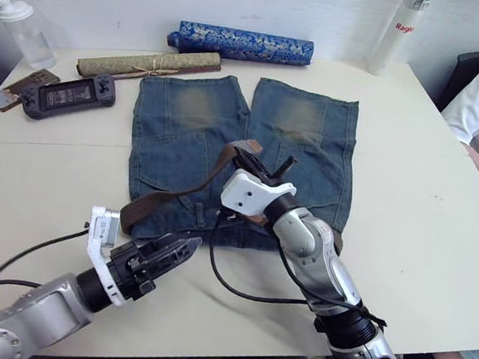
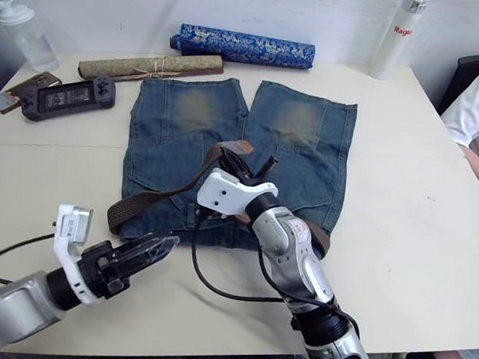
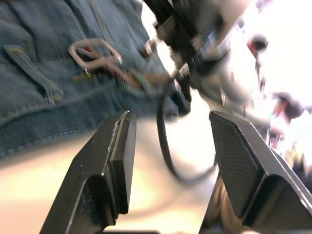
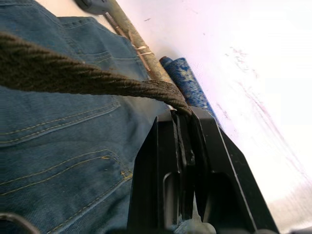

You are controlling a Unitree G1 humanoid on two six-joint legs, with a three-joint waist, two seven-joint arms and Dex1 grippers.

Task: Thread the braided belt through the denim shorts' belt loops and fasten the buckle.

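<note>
We see the denim shorts (image 1: 242, 158) lying flat on the tabletop (image 1: 424, 216), waistband toward us, with the braided belt (image 1: 189, 190) draped across them from the left end of the waistband up to its free end at our right hand (image 4: 183, 114), whose fingers are clamped tight on the strap above the middle of the shorts. Our left hand (image 3: 168, 161) hovers over the tabletop just in front of the waistband, fingers partly open and holding nothing, and the buckle (image 3: 92, 53) rests on the denim just beyond it.
</note>
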